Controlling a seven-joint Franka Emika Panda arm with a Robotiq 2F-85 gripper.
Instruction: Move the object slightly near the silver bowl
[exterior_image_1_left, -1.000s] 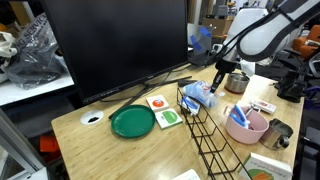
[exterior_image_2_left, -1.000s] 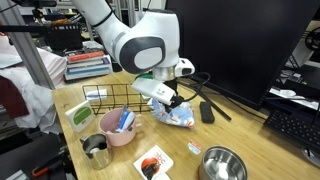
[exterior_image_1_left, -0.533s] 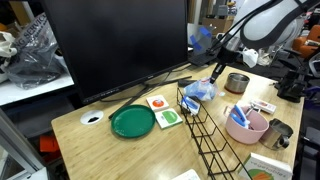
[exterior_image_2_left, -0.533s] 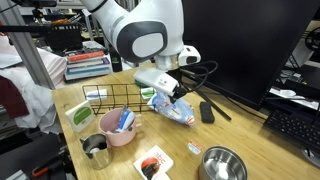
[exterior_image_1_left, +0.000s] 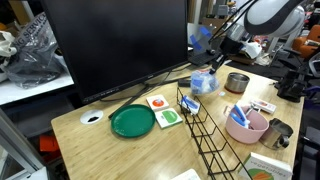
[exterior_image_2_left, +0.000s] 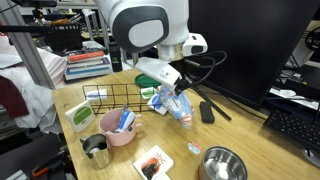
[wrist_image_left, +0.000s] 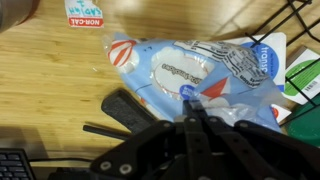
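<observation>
While my gripper (exterior_image_2_left: 171, 93) pinches its top, the blue and white bag (exterior_image_2_left: 181, 110) hangs over the table.
The big black monitor (exterior_image_1_left: 115, 45) stands at the far side of the wooden table (exterior_image_1_left: 100, 140). The wire basket (exterior_image_2_left: 112, 97) sits on the table, and the bag hangs just to its right, near the black remote (exterior_image_2_left: 207, 111). In an exterior view the silver bowl (exterior_image_2_left: 222, 163) sits nearer and further right, well apart from the bag. My fingers are squeezed tight on the bag.

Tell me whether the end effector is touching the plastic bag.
Touching. The wrist view shows the end effector pinched shut on the plastic bag, and in both exterior views the bag hangs from it.
</observation>
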